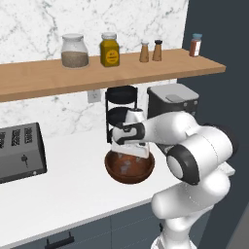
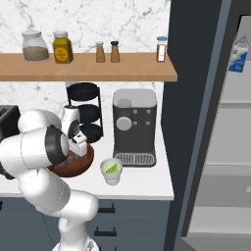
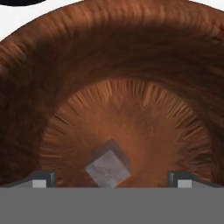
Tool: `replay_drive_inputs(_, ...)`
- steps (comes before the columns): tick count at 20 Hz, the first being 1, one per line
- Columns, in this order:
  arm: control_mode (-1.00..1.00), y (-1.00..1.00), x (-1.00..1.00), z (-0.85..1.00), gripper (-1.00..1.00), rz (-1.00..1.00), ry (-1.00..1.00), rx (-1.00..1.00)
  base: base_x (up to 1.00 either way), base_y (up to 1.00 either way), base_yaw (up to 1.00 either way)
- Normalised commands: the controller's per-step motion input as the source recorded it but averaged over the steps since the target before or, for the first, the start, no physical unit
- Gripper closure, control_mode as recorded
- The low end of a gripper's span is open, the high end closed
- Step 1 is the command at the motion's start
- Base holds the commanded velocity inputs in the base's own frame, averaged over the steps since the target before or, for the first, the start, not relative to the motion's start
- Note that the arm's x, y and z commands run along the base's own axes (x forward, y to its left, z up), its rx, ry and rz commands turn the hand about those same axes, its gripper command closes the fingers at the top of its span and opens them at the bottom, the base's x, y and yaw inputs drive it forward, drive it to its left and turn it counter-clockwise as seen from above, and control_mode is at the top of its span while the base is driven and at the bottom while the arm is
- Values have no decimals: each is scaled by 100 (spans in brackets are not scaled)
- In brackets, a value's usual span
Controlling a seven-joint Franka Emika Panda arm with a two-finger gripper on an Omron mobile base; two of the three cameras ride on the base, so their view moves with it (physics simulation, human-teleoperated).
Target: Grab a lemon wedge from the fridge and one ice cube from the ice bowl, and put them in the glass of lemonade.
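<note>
Right now, going from the left, the toaster [image 1: 19,151] sits idle at the end of the counter [image 1: 63,194], out of the way of the work. Next along, the ice bowl [image 1: 129,168] rests near the counter's front edge, within easy reach, and the gripper [image 3: 111,181] hangs straight down into it. Its fingers [image 3: 41,180] stand wide apart, one on either side of a single ice cube [image 3: 108,168] on the bowl's floor, gripping nothing; that straddle looks like the set-up for a pinch. Just right of the bowl stands the glass of lemonade [image 2: 112,170], a yellow-green lemon wedge [image 2: 113,168] already in it, so only ice seems left. Behind it is the coffee machine [image 2: 134,126], and farthest right the fridge [image 2: 230,147] stands open.
</note>
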Motion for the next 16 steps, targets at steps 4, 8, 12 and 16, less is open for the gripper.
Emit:
replay_drive_inputs(4,-100,0,0,-38,-100,11,0,-1,0,0,0)
replay_drive_inputs(8,-100,0,0,-43,-100,8,0,0,0,0,0)
replay_drive_inputs(12,-100,0,-4,-44,-100,7,-6,0,0,0,0)
replay_drive_inputs(16,-100,0,-8,-3,-100,7,-20,0,0,0,0)
